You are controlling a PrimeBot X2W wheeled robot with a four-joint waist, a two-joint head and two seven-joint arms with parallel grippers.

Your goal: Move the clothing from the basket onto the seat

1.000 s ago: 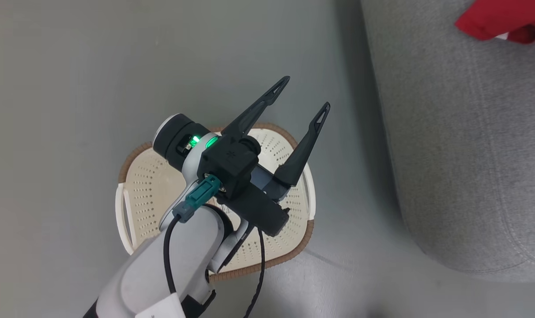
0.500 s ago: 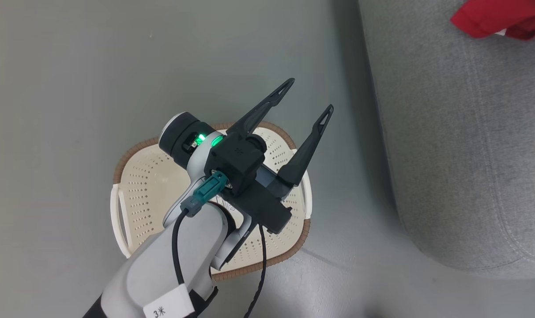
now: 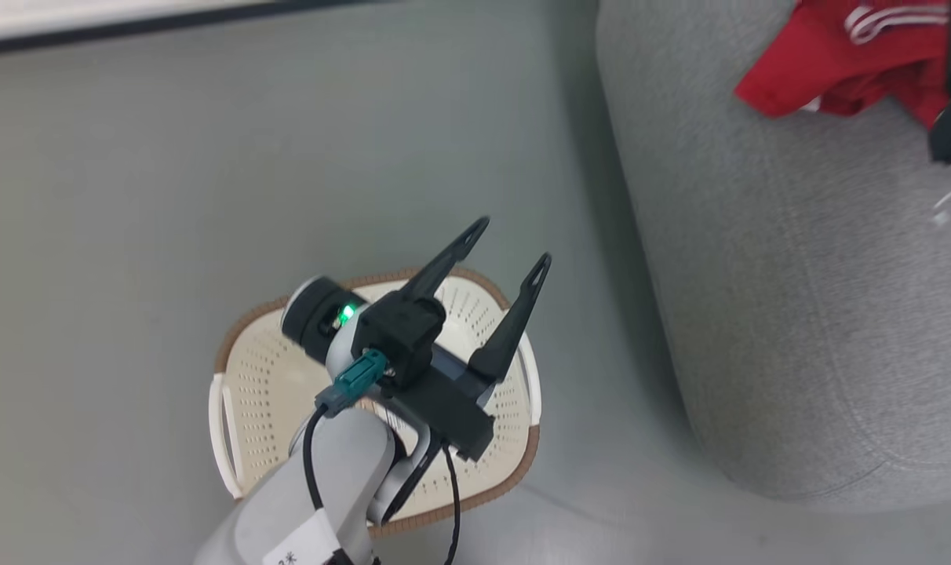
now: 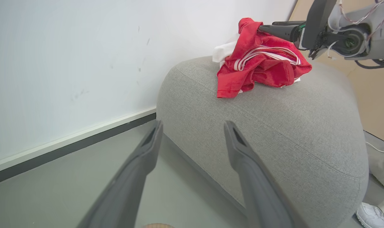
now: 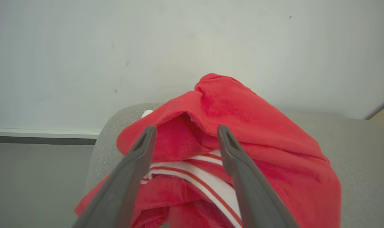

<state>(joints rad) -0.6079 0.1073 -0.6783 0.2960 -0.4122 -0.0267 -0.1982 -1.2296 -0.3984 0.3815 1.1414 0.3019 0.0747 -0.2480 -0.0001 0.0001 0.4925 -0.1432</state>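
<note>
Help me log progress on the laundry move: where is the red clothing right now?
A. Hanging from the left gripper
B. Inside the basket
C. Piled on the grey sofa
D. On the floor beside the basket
C: the red clothing lies bunched on top of the grey sofa, away from the basket, and the left gripper is open and holds nothing.

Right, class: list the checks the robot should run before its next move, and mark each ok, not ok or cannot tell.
1. Clothing on the seat: ok, heaped on top.
2. Right hand open: ok, fingers apart astride the heap.
3. Fabric free of those fingers: cannot tell, it lies close to them.
4. Basket emptied: cannot tell, the left arm hides its middle.
5. Left hand open, above the basket: ok.
</note>
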